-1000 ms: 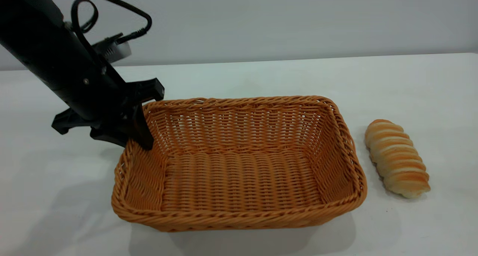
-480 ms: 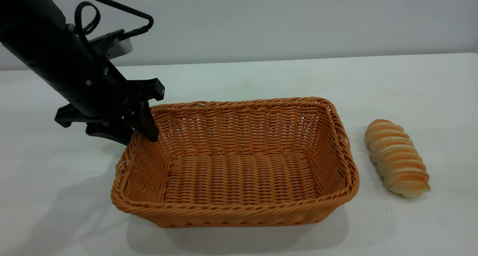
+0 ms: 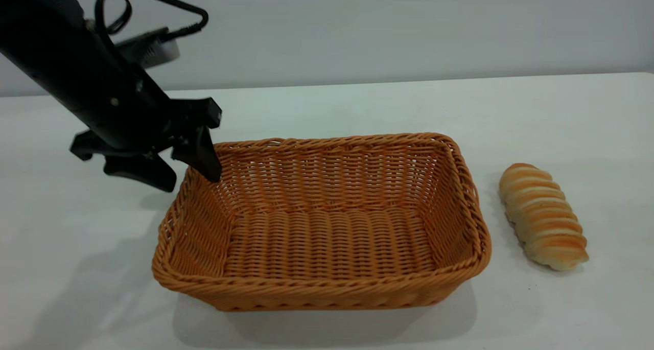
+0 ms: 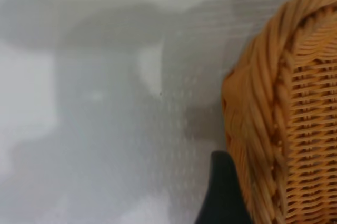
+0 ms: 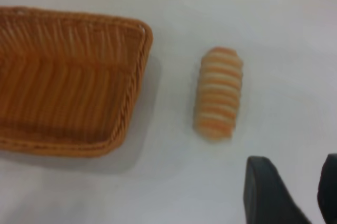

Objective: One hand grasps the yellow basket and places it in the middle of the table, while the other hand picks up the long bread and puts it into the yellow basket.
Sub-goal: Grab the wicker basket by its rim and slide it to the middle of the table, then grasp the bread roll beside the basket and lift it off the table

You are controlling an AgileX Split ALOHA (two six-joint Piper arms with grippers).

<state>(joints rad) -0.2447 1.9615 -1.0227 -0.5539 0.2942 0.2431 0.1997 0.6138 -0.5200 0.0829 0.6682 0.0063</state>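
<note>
Long bread, a golden-brown ridged loaf with pale cream crosswise bands, lies on the white desk just right of the big rectangular orange-tan woven wicker basket, apart from its right wall and not touching it. Its long axis runs near to far, tipped slightly so the near end sits further right. In the right wrist view the right gripper hangs high above the desk, well away from the loaf, with the bread ahead of its dark fingers; those fingers are spread, with a gap between them and nothing held. That arm is plainly the nearer one, so the pick looks like its job, and I judge it wants the fingers straddling the loaf across its short width, at right angles to the long axis. The left gripper is at the basket's far left corner, its fingers parted either side of the braided rim, one finger inside and one outside, not clamping the wicker. The basket rests flat near the middle of the desk.
</note>
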